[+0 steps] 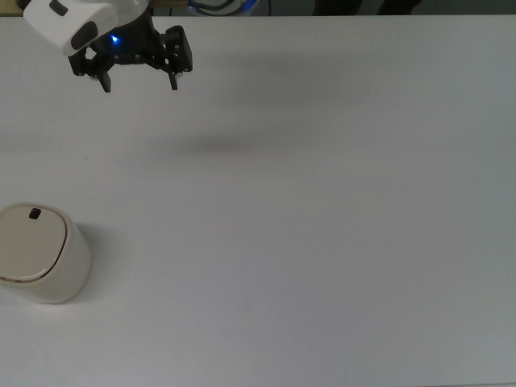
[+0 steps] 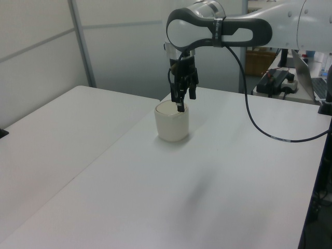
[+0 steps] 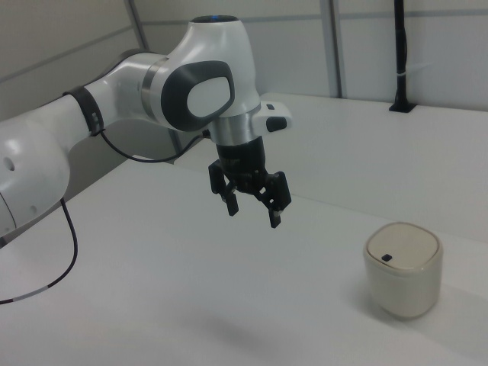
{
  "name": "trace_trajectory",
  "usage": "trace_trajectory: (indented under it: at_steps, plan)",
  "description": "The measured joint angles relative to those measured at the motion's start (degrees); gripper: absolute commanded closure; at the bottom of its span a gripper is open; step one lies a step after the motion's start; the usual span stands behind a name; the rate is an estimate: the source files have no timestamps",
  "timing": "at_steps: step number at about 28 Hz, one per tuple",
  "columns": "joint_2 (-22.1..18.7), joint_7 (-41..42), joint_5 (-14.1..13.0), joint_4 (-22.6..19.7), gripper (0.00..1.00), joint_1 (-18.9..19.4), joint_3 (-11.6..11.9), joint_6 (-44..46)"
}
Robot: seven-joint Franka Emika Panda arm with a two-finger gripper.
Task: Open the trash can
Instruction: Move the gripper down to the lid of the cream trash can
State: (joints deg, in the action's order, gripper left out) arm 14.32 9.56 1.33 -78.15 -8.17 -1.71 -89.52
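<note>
Overhead, the top view puts the trash can (image 1: 36, 252) at the top view's left edge, lid shut, small black button (image 1: 34, 214) near the lid rim on the side toward the claw. Claw (image 1: 138, 83) sits at the top view's upper left, well apart from the can, fingers spread wide with nothing between them; a blue light (image 1: 115, 39) glows on the wrist. White surface (image 1: 322, 242) otherwise bare around it.

Right view shows the height the top view hides: the claw (image 3: 252, 214) hangs in the air above the surface (image 3: 152, 305), pointing down, fingers apart and empty. Can (image 3: 402, 268) stands upright at the right view's lower right, off to the side of the claw, not under it; button (image 3: 387, 258) visible on the lid.

Left view lines the claw (image 2: 183, 100) up in front of the can (image 2: 171, 122), so they look overlapped there; the other views show a gap. A black cable (image 2: 252, 116) loops from the arm, seen best in the left view.
</note>
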Motion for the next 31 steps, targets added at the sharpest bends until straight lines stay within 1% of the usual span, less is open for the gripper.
trace_trajectory:
  at_steps: [1,2,3,4,5,6,7,8,9,10,15,18,24,28,31]
  plan:
    - [0.0,0.0,0.0,0.0,0.04,0.0,0.0,0.0]
    - [0.0,0.0,0.0,0.0,0.11,0.0,0.0,0.0]
    - [0.0,0.0,0.0,0.0,0.14,0.0,0.1,0.0]
    - [0.0,0.0,0.0,0.1,0.21,0.0,0.2,0.0]
    - [-0.1,0.0,0.0,0.1,0.42,-0.1,0.2,0.0]
    - [-0.1,0.0,0.0,0.2,0.47,-0.1,0.3,0.0]
    - [-0.1,0.0,0.0,0.2,0.51,-0.2,0.4,0.0]
    - [-0.1,0.0,0.0,0.3,0.58,-0.2,0.4,0.0]
    - [-0.1,0.0,0.0,0.3,0.65,-0.3,0.4,0.0]
    - [-0.1,0.0,0.0,0.3,0.76,-0.4,0.4,0.0]
    - [-0.1,-0.1,0.0,0.5,1.00,-1.1,1.1,0.0]
    - [-0.1,-0.1,0.0,0.7,1.00,-2.3,1.5,-0.3]
    - [0.0,-0.1,0.0,0.8,1.00,-5.8,1.9,-4.9]
    - [0.6,-0.1,0.0,0.6,1.00,-7.5,1.9,-10.7]
    - [1.8,-0.1,0.0,0.4,1.00,-8.4,2.0,-16.1]
